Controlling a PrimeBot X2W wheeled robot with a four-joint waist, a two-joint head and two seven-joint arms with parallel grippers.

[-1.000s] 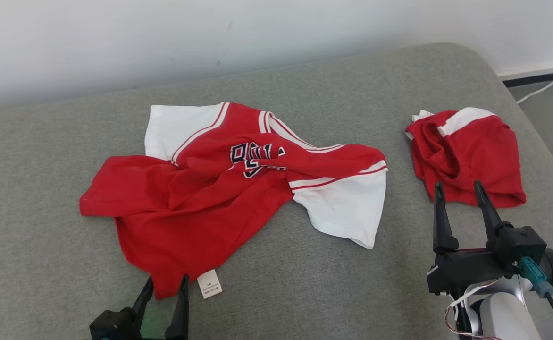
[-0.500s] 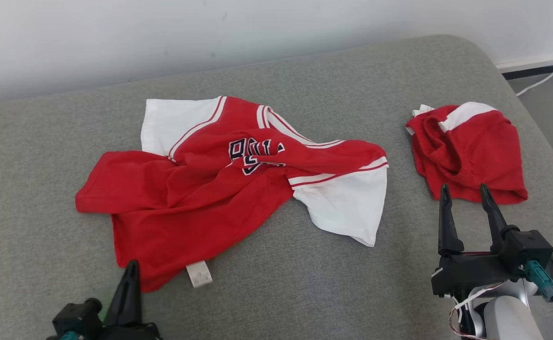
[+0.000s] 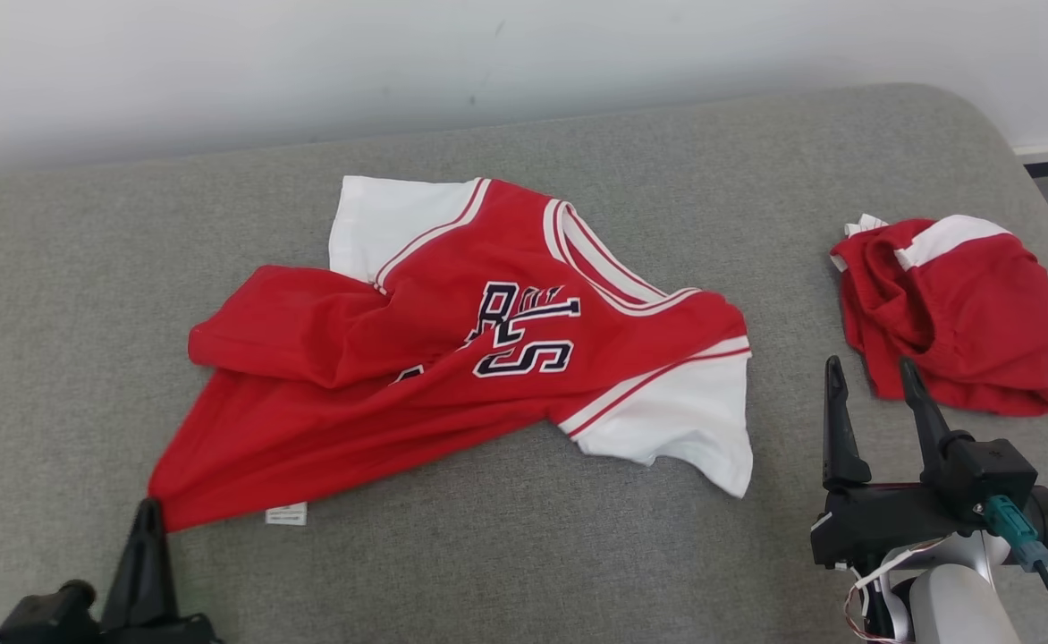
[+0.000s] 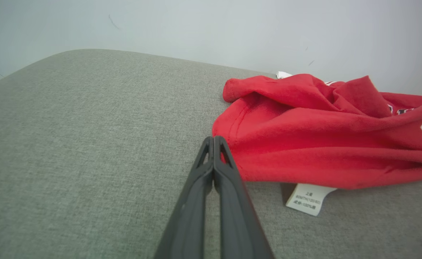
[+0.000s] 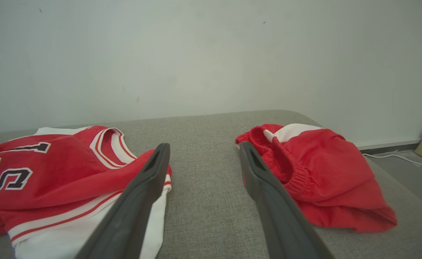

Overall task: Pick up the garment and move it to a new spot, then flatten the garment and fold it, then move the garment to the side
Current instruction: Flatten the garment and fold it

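The garment [image 3: 452, 358], a red and white jersey, lies rumpled on the grey cushion [image 3: 578, 555], spreading ahead and to the right of the left pincer [image 3: 147, 510]. That pincer is closed on the hem corner, where the cloth draws to a point, with the care label [image 3: 286, 513] just to its right. The right pincer [image 3: 873, 376] stands wide and empty, the white sleeve ahead to its left and red shorts [image 3: 962, 313] ahead to its right. The cloth looks light, limp and prone to bunching, so hem corners or shoulders seem the best holds.
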